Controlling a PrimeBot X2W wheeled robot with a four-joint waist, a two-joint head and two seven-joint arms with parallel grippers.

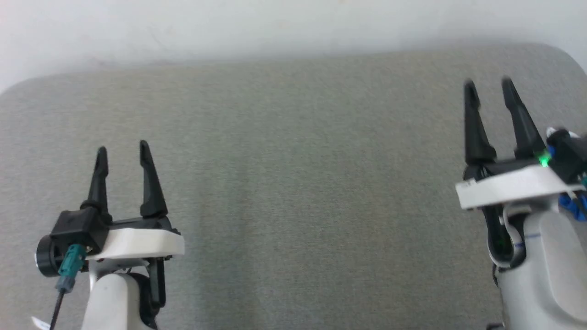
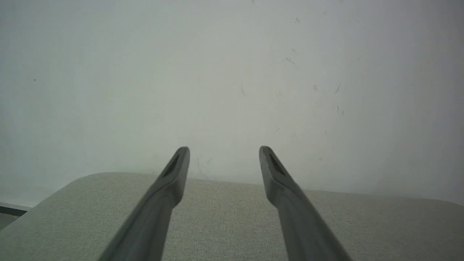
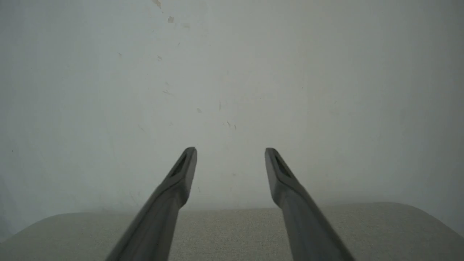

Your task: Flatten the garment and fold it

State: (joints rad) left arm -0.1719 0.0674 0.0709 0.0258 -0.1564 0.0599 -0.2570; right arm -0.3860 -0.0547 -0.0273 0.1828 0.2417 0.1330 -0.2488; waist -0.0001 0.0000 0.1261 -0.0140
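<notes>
Left hand (image 1: pixel 123 146) is low at our lower left. Its forearm rises from the bottom edge and its two dark fingers point away from us toward the wall (image 1: pixel 293 27). The gap between the tips is moderate with nothing in it, so we log it as parted and empty. A teal connector (image 1: pixel 72 261) with a dark cable hangs off the outer side of its wrist block. Right hand (image 1: pixel 487 82) sits farther forward, near the far right corner of the tabletop (image 1: pixel 293 183). Its fingers also point away, leaning slightly left, spread about as wide as the other's and also empty; its outline is a little blurred. A green light (image 1: pixel 544 160) glows at the base of its outer finger. Both hands hang above the tabletop, a grey woven surface with rounded far corners, and are well apart from each other. In the left wrist view the fingers (image 2: pixel 163 203) run out over the grey surface toward the pale, scuffed wall. The right wrist view gives the same, its fingers (image 3: pixel 308 217) apart with bare wall between the tips. Garment: we cannot tell where it lies, nor its look, heading or long axis. We do note small bright blue bits (image 1: pixel 573 204) tucked against the right wrist at the frame edge; cloth or cable, we cannot say.
</notes>
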